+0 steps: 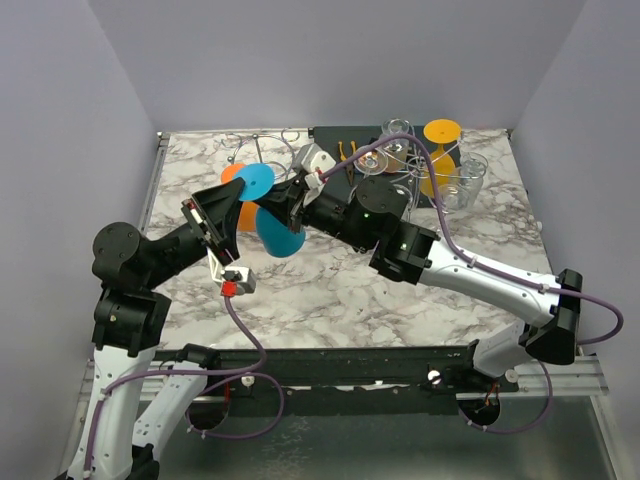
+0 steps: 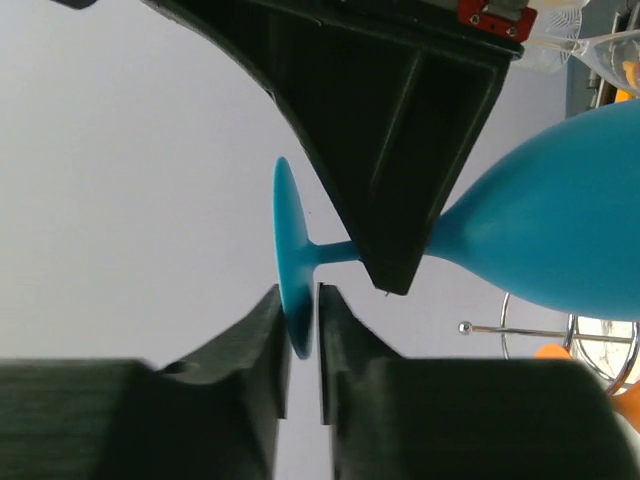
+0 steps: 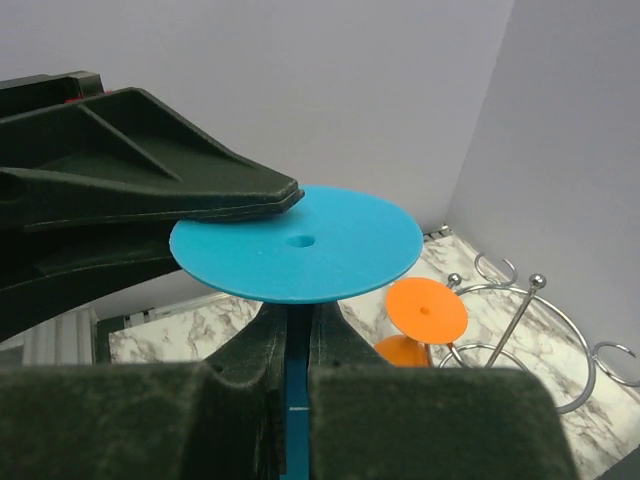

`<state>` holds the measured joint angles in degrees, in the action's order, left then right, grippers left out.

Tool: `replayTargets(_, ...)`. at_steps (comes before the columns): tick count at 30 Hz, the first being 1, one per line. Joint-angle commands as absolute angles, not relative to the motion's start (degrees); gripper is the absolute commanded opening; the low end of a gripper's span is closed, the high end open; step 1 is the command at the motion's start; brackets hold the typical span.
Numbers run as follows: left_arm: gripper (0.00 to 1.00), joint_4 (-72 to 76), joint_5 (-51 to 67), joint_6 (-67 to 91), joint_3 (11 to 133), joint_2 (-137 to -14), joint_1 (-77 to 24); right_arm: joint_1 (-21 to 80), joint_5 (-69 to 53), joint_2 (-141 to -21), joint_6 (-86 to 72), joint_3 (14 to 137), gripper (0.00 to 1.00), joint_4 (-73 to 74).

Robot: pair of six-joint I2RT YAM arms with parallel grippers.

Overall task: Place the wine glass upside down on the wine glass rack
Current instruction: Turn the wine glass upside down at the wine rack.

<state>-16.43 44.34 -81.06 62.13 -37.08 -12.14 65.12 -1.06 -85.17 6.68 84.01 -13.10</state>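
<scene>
Nearest the arm bases, the marbled table (image 1: 340, 290) is lying below the blue wine glass (image 2: 540, 230), which is hanging in the air over the table's left half. The glass is tipped over, its round foot (image 3: 300, 245) facing upward and its bowl lower and nearer the bases.

On the glass's left, the left gripper (image 2: 302, 300) is straddling the rim of the foot. Its jaws are standing narrow. One finger is lying against the foot's face, and a sliver of light is showing beside the other finger. I cannot tell whether it is truly gripping.

On the glass's right, the right gripper (image 3: 297, 340) is holding the stem (image 2: 330, 252) just under the foot, jaws clamped on it from both sides.

Just behind the glass, an orange glass (image 3: 425, 308) is hanging with its foot uppermost. Holding it, a wire rack (image 3: 522, 315) with ball-tipped posts and open loops is sitting on the table.

Farthest back, to the glass's right, clear glasses (image 1: 465, 180) and a second orange glass (image 1: 441, 131) are hanging on another stand.
</scene>
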Motion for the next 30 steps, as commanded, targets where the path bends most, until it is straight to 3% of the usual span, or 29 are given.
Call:
replayTargets(1,0.13,-16.81,46.45,-84.68,61.40,-37.44,-12.37,64.92,-3.60,-86.34,5.65,86.00,0.01,-12.27)
replayTargets(4,0.02,-16.79,46.10,-85.99,60.99,-37.94,-12.33,64.89,-4.12,-86.72,5.63,86.09,0.01,-12.31)
replayTargets(7,0.00,-16.70,45.10,-86.90,61.06,-38.61,-12.34,64.96,-3.60,-86.44,5.92,85.44,0.05,-12.15)
replayTargets(8,0.00,-16.62,44.25,-87.62,61.00,-38.83,-12.37,64.89,-3.25,-86.02,5.97,84.99,0.13,-12.26)
replayTargets(10,0.00,-16.36,42.61,-89.01,60.95,-39.67,-12.33,64.91,-2.04,-84.69,6.19,83.40,0.43,-12.67)
replayTargets(12,0.00,-15.63,40.54,-89.55,61.36,-40.96,-12.32,64.95,-0.25,-82.69,6.37,81.09,0.64,-12.69)
replayTargets(14,0.00,-15.03,37.47,-90.08,62.16,-42.92,-12.35,64.87,2.67,-80.06,6.59,77.50,0.77,-12.69)
replayTargets(17,0.00,-14.73,32.20,-92.60,63.61,-46.46,-12.34,64.86,4.39,-75.30,6.30,72.77,0.82,-12.32)
replayTargets(23,0.00,-14.06,25.05,-90.63,69.05,-52.55,-12.21,64.89,2.90,-68.77,5.19,67.64,0.82,-6.45)
replayTargets(30,0.00,-13.05,22.83,-86.73,73.15,-56.08,-11.51,64.90,4.46,-68.19,7.41,77.00,0.82,3.92)
